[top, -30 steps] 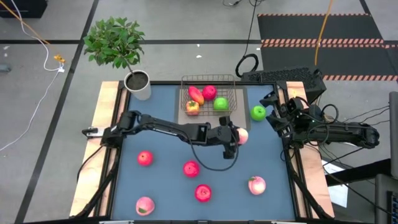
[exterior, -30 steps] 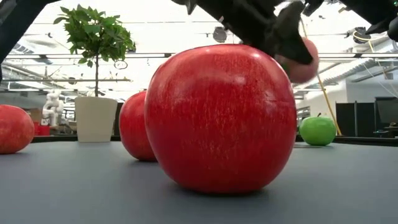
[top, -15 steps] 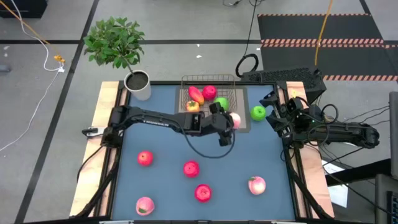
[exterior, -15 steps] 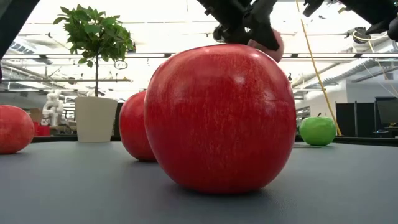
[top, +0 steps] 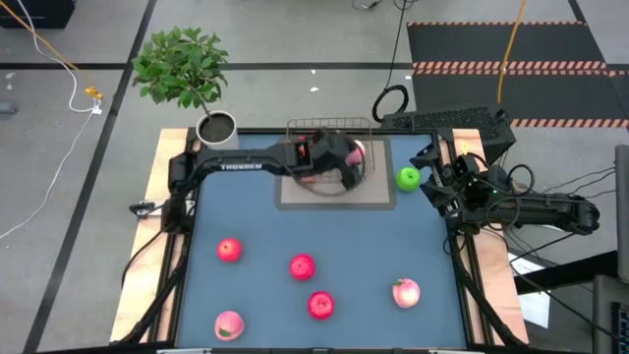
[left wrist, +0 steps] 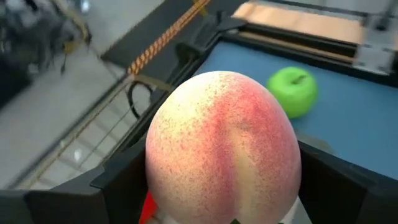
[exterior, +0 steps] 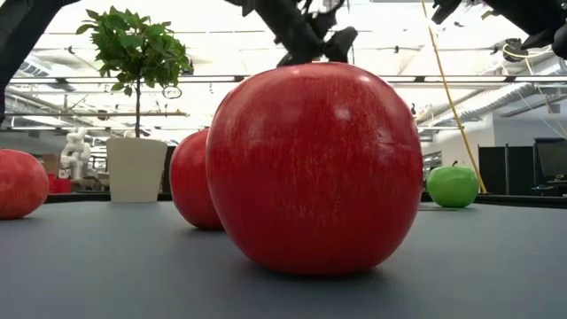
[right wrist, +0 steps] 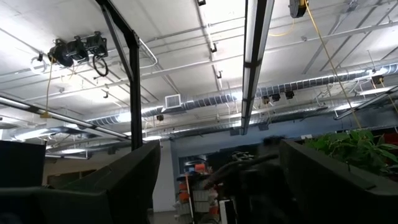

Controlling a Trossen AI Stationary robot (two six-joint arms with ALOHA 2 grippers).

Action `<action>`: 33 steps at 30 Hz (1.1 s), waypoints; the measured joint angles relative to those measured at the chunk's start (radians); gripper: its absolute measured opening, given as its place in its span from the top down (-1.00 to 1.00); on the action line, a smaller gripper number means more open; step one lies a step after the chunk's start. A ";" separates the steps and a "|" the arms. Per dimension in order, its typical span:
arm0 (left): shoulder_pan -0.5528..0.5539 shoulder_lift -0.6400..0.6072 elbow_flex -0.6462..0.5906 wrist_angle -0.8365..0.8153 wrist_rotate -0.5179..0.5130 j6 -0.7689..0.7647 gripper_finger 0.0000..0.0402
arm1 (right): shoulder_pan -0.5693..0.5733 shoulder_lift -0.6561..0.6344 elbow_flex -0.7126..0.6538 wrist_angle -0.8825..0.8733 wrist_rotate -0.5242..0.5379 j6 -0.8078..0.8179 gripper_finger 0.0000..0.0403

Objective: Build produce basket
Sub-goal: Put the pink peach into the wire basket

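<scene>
Left gripper [top: 346,157]: over the basket [top: 369,126] at table's 12 o'clock, jaws clamped on a peach [left wrist: 224,149]
Wrist-only detail: peach fills left wrist view; high view shows only part of it
Right gripper [top: 429,157]: 3 o'clock edge, jaws wide
Open room: table centre [top: 295,226]
Writing: "TROSSEN" on left arm [top: 241,165]

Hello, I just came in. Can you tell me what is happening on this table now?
The left gripper holds a pink peach over the wire basket at the far side of the table, apparently about to put it in. The right gripper waits open at the right edge, beside a green apple. Five more fruits lie on the blue mat nearer the front, among them a red apple and another peach.
</scene>
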 joint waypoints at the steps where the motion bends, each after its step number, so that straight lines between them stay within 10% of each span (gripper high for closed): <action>1: 0.018 0.005 0.000 -0.010 0.008 -0.028 -0.67 | 0.000 0.000 0.000 -0.001 0.000 0.000 -0.59; 33: 0.147 0.042 -0.191 -0.103 0.155 -0.164 -0.85 | 0.000 0.000 0.000 -0.014 0.010 -0.019 -0.59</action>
